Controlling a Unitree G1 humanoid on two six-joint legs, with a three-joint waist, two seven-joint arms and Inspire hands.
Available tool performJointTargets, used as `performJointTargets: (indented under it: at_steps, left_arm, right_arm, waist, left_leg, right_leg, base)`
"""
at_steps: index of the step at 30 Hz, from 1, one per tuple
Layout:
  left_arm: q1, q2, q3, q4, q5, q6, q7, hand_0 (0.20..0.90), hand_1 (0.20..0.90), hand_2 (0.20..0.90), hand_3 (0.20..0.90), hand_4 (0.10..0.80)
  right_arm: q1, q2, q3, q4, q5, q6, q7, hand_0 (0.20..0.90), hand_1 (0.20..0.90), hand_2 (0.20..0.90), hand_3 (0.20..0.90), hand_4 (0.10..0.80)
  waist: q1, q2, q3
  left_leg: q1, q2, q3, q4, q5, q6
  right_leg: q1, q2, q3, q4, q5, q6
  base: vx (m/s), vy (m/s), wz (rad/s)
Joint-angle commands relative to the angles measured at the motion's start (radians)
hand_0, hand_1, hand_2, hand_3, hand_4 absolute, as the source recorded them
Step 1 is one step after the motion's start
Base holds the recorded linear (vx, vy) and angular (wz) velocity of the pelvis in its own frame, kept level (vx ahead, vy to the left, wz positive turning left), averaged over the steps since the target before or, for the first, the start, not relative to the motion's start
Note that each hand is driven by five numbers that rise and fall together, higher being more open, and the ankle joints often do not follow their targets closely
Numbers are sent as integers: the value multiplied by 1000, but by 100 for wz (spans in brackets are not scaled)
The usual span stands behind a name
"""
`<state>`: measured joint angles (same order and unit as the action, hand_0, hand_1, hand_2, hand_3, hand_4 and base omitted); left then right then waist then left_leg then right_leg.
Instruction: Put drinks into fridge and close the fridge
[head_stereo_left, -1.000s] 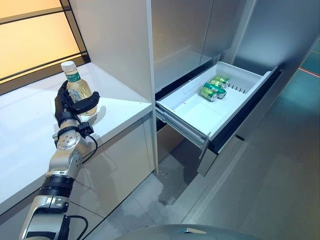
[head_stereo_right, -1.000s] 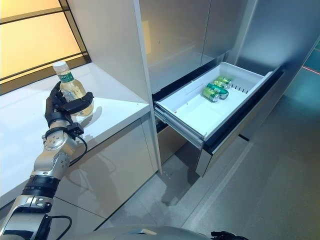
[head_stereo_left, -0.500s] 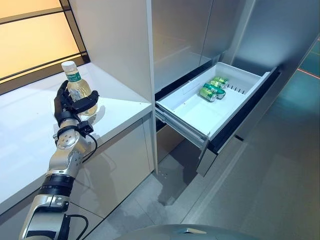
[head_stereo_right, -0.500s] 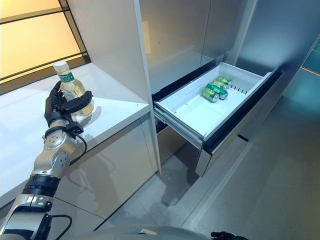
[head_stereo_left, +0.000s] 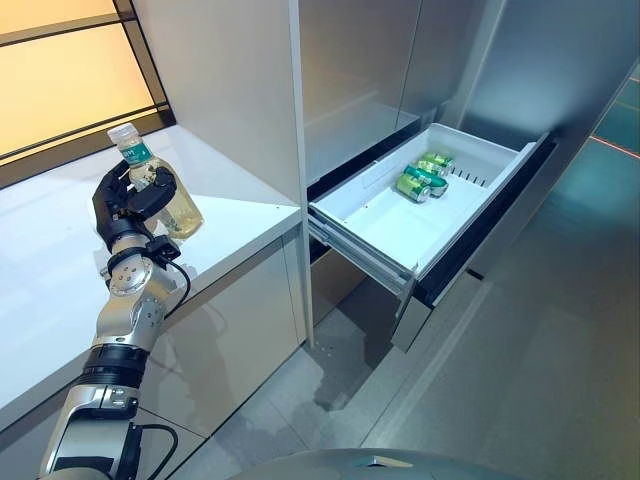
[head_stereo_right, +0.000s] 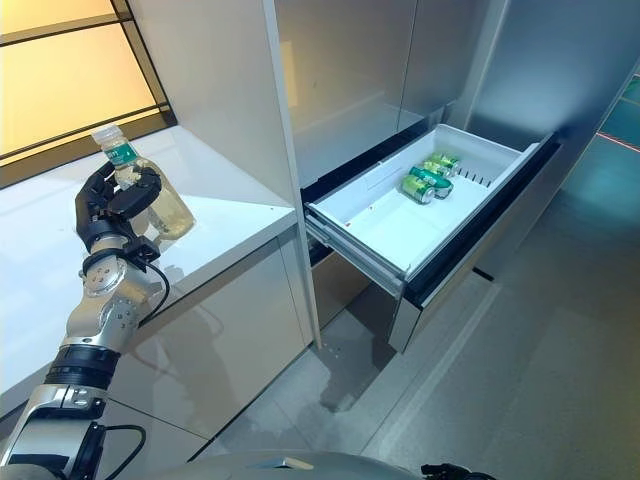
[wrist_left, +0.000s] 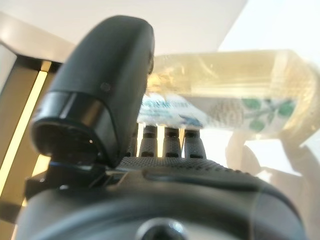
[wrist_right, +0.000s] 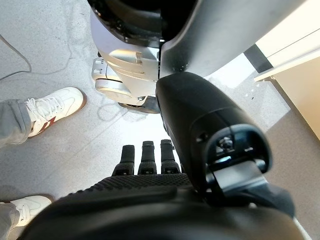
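A clear bottle (head_stereo_left: 183, 212) of pale yellow drink with a green label and white cap is in my left hand (head_stereo_left: 120, 203). The fingers and thumb are curled round its upper part. The bottle is tilted, cap leaning left, over the white counter (head_stereo_left: 50, 280). In the left wrist view the bottle (wrist_left: 240, 95) lies across my fingers under the thumb (wrist_left: 100, 95). The white fridge drawer (head_stereo_left: 395, 228) stands pulled open to the right, with green cans (head_stereo_left: 421, 178) lying at its far end. My right hand (wrist_right: 200, 150) hangs over the floor with fingers relaxed, holding nothing.
A tall grey cabinet panel (head_stereo_left: 230, 80) stands between the counter and the open drawer. The drawer's dark front (head_stereo_left: 480, 230) juts out over the grey floor. A person's white shoes (wrist_right: 50, 107) stand on the floor near my right hand.
The bottle stood upright on the counter in my left hand; now the hand has tightened round it, moved slightly left, and the bottle is tilted with its cap leaning left.
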<state>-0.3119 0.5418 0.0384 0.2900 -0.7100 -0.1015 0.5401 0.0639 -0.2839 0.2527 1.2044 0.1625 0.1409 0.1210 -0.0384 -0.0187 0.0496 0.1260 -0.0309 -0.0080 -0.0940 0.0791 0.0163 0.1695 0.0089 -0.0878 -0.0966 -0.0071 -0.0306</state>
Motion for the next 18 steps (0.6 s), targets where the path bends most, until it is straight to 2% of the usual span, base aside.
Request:
performJointTargets:
  at_steps: [1, 18]
  left_arm:
    - [-247, 41, 66, -2, 36, -177, -14, 300, 300, 300, 200, 100]
    - [-253, 41, 60, -19, 36, -209, -33, 300, 300, 300, 200, 100]
  right_arm:
    - [-27, 4, 33, -1, -18, -5, 26, 900, 900, 900, 900, 800]
    - [-26, -2, 44, -4, -58, -23, 25, 900, 900, 900, 900, 800]
  waist:
    - [-17, 21, -46]
    - [-15, 21, -45]
  left_leg:
    - [44, -14, -14, 8, -165, -11]
    - [41, -14, -17, 8, -163, -12]
  right_leg:
    - [-19, -20, 7, 27, -37, 97]
    - [-18, -21, 4, 25, -36, 98]
  base:
    - [0, 0, 0]
    - [0, 0, 0]
